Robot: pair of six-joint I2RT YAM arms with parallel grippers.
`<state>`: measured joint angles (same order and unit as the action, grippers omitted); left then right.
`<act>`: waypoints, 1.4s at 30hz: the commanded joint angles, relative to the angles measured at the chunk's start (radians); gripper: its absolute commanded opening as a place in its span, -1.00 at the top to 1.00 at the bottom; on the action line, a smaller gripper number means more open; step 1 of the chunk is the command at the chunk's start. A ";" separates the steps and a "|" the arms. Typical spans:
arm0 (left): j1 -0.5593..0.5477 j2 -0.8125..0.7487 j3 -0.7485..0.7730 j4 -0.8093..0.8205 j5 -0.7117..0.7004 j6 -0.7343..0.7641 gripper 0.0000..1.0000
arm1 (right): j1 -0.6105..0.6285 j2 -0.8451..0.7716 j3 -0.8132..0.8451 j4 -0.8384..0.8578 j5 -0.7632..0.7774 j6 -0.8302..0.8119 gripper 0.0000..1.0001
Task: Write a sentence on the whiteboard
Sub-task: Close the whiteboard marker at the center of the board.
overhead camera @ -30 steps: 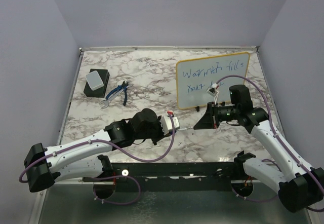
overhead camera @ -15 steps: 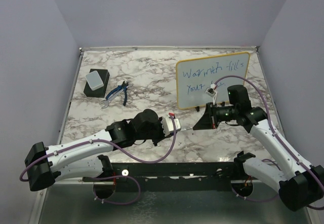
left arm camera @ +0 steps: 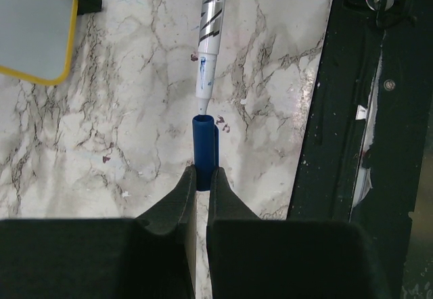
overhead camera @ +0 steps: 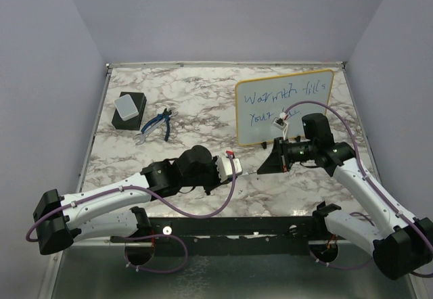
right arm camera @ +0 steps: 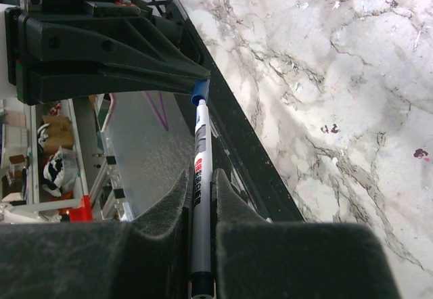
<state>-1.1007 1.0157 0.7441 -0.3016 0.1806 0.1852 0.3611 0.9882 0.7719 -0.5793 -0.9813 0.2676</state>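
Over table (overhead camera: 203, 96) middle-front, left hand (left arm camera: 203, 175) pinches blue cap (left arm camera: 204, 143), right hand (right arm camera: 201, 180) clamps marker (left arm camera: 210, 35); nib just at cap mouth. Keep both on one line, push straight, slowly. Far right stands whiteboard (overhead camera: 252, 133), sentence (overhead camera: 270, 98) on it.

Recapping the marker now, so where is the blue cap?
In the left wrist view the blue cap is pinched in the left gripper above the marble table, its open end meeting the tip of the marker held by the right gripper.
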 commanded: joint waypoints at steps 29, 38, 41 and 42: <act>-0.061 0.062 0.136 0.016 -0.014 0.036 1.00 | 0.095 0.080 0.013 -0.010 -0.013 -0.017 0.98; -0.075 0.088 0.140 0.098 -0.053 0.002 1.00 | 0.148 0.090 -0.028 0.109 -0.015 0.061 0.98; -0.081 0.077 0.118 0.165 -0.085 -0.033 1.00 | 0.193 0.104 -0.040 0.141 0.001 0.083 0.98; -0.081 0.071 0.107 0.190 -0.090 -0.041 1.00 | 0.207 0.110 -0.044 0.150 0.008 0.089 0.98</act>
<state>-1.1667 1.1011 0.8371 -0.3992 0.1402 0.1905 0.4950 1.0721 0.7559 -0.5030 -0.9596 0.3023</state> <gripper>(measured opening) 0.049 0.100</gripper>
